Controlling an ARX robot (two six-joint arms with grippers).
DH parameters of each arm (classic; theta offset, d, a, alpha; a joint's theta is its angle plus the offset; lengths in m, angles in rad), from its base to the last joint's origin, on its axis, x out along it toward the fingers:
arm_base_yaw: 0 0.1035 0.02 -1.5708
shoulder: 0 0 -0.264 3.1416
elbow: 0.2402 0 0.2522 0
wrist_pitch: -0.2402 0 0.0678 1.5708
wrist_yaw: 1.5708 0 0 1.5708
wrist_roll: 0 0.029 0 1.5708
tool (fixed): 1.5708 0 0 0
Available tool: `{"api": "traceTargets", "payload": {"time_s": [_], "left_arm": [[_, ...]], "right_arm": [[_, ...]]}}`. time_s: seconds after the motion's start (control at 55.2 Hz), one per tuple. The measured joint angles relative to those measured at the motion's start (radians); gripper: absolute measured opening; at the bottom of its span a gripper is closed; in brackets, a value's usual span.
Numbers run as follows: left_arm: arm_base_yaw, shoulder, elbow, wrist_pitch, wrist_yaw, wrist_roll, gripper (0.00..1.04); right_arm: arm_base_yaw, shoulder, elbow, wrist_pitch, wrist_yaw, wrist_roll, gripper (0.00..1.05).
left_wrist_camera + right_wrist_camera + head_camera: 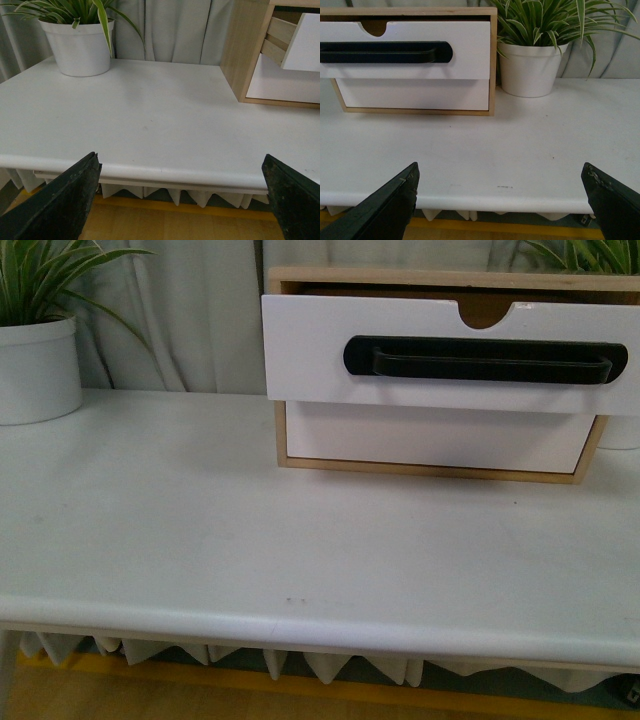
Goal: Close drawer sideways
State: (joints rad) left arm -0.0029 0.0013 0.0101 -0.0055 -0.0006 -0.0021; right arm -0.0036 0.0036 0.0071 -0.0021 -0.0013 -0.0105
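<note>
In the cabinet [400, 279], drawer [310, 352] ajar.

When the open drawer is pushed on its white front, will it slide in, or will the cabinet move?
The drawer looks rigid, so it probably slides in straight. The cabinet seems to stand loose on the smooth table, so it may shift backwards.

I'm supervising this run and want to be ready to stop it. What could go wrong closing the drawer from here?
1. The cabinet looks unfixed on the table; pushing the open drawer may slide the whole box back instead of closing it.
2. A pot stands close beside the cabinet; the right gripper, coming in from that side, might knock it.
3. Its open fingers could snag the handle.
</note>
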Motion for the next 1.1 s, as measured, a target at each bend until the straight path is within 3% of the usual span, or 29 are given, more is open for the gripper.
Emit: {"api": "traceTargets", "payload": {"time_s": [1.105], "left_arm": [[0.000, 0.000, 0.000, 0.000, 0.000, 0.000, 0.98]], "right_arm": [[0.000, 0.000, 0.000, 0.000, 0.000, 0.000, 0.95]]}}
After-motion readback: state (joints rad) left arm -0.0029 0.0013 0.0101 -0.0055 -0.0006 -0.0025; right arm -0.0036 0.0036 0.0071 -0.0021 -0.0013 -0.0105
